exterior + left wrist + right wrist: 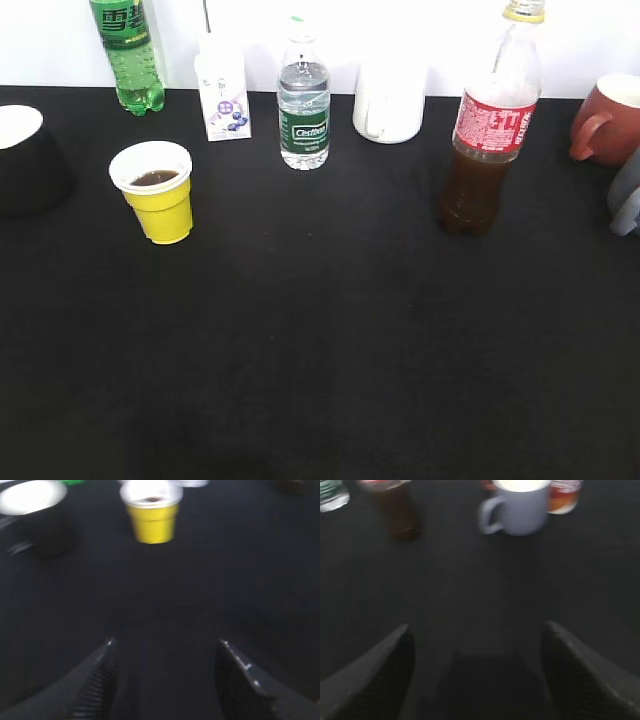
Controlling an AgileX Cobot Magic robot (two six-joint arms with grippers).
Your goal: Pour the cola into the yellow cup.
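Note:
The cola bottle [492, 130] stands upright at the right of the black table, red label, yellowish cap on, dark drink in its lower part. Its base shows in the right wrist view [395, 510]. The yellow cup [158, 192] stands at the left with dark liquid inside; it also shows in the left wrist view [151, 514]. My left gripper [166, 642] is open and empty, well short of the cup. My right gripper [477, 627] is open and empty, short of the bottle. Neither gripper shows in the exterior view.
Along the back stand a green soda bottle [127, 55], a small carton [224, 95], a water bottle [303, 100], a white mug [390, 105] and a red-brown mug [610, 120]. A black bowl [25, 160] sits far left. A pale blue mug [517, 507] stands right.

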